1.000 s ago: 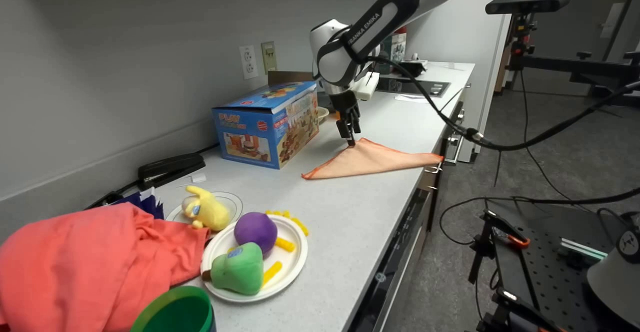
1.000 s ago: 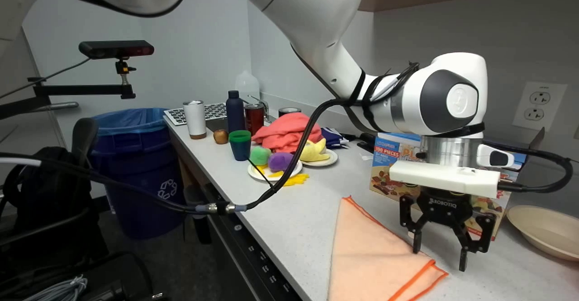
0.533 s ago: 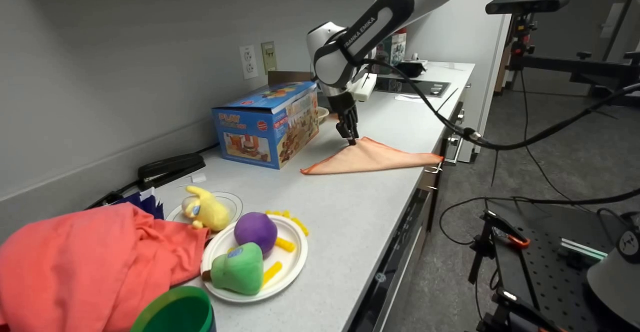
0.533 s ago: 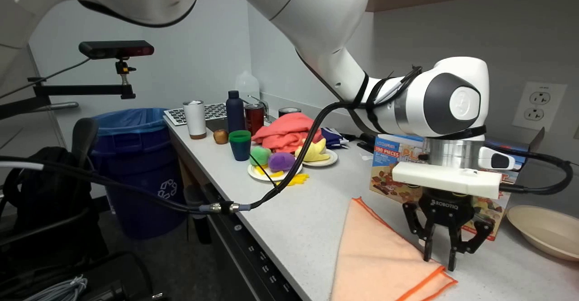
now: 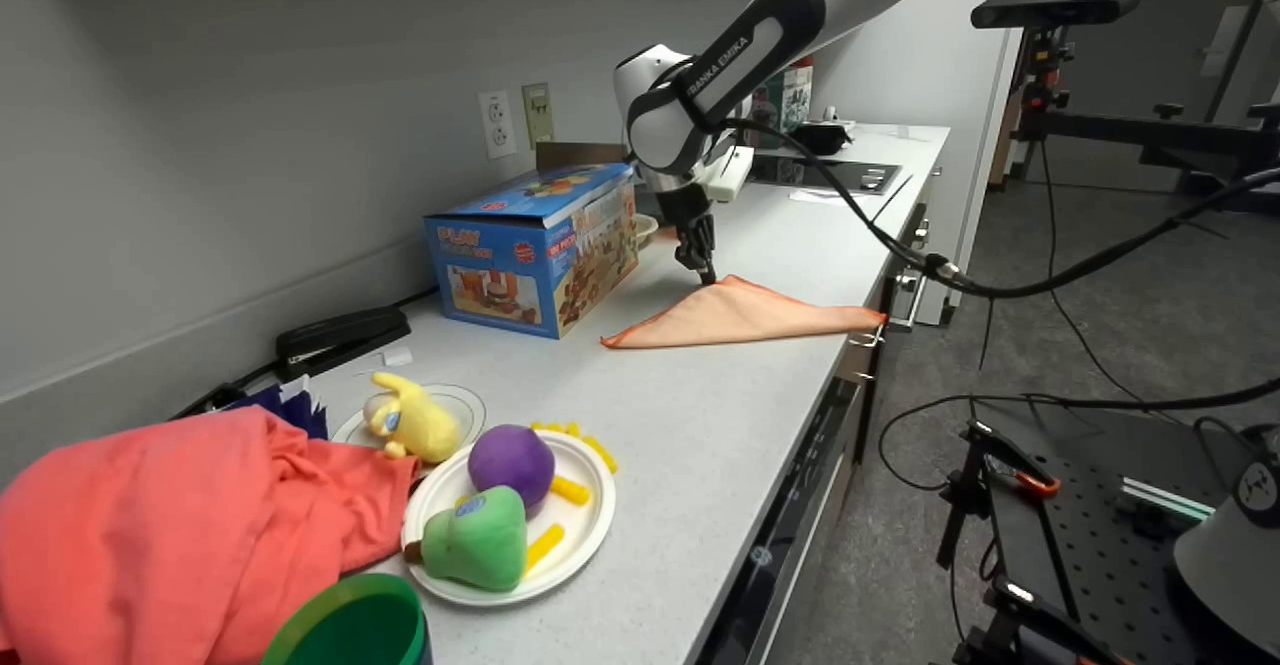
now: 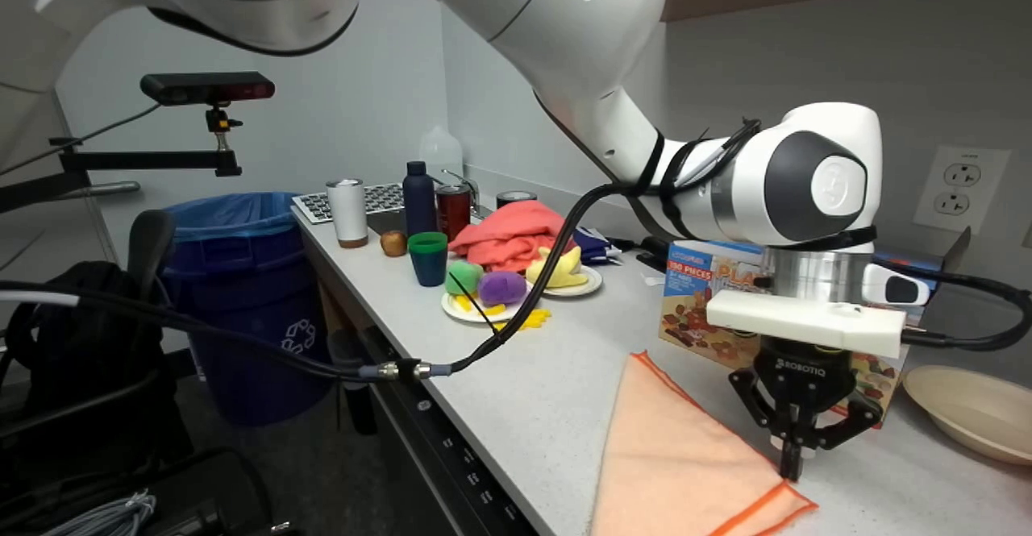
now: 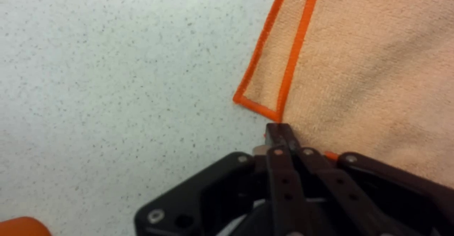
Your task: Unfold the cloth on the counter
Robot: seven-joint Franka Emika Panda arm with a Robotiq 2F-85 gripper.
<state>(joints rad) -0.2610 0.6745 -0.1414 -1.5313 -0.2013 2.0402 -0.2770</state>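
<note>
On the speckled grey-white counter point(image 6: 532, 391) lies the folded, orange-hemmed peach fabric cloth point(image 6: 681, 459). At its right edge in an exterior view, the black two-fingered gripper point(image 6: 792, 471) has its fingertips together, apparently pinching a corner; lift only the top layer, slowly.

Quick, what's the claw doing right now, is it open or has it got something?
Claw: closed, looks to be pinching the cloth by its edge.
</note>
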